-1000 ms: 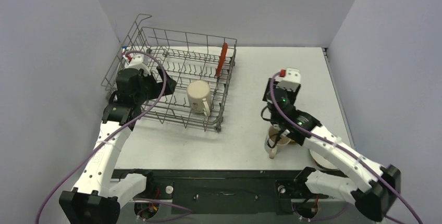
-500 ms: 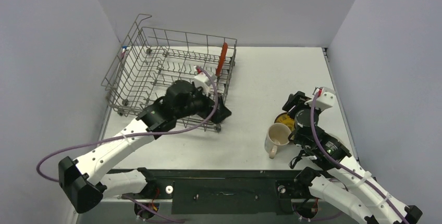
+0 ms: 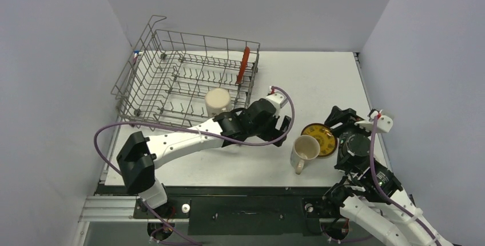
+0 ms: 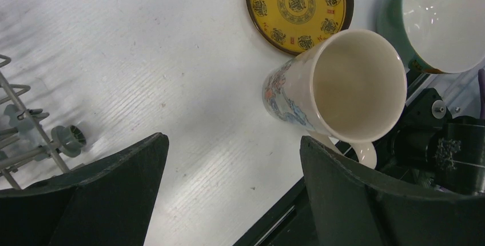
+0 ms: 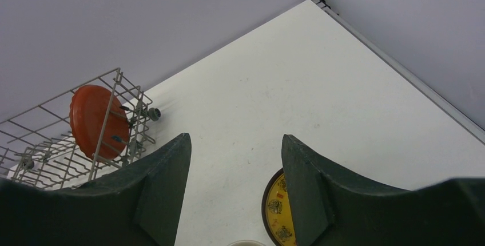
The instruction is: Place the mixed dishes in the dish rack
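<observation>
The grey wire dish rack (image 3: 171, 86) stands at the far left. A red plate (image 3: 245, 66) stands upright in it, also seen in the right wrist view (image 5: 94, 120), and a cream mug (image 3: 218, 102) lies in it. On the table a cream mug with a painted side (image 3: 304, 150) (image 4: 343, 86) stands upright beside the yellow patterned saucer (image 3: 320, 139) (image 4: 298, 6) (image 5: 280, 211). A bowl, white inside and green outside (image 4: 440, 17), shows only in the left wrist view. My left gripper (image 3: 280, 127) (image 4: 233, 140) is open and empty, just left of the mug. My right gripper (image 3: 339, 115) (image 5: 234, 137) is open and empty above the saucer.
The table's near edge and black base rail (image 3: 240, 191) run just below the mug. Grey walls (image 3: 400, 57) close in both sides and the back. The right arm (image 3: 366, 160) covers the near right corner of the table.
My left arm has swung right from the rack to beside the mug on the table. My right arm has drawn back toward the near right, uncovering the saucer.
</observation>
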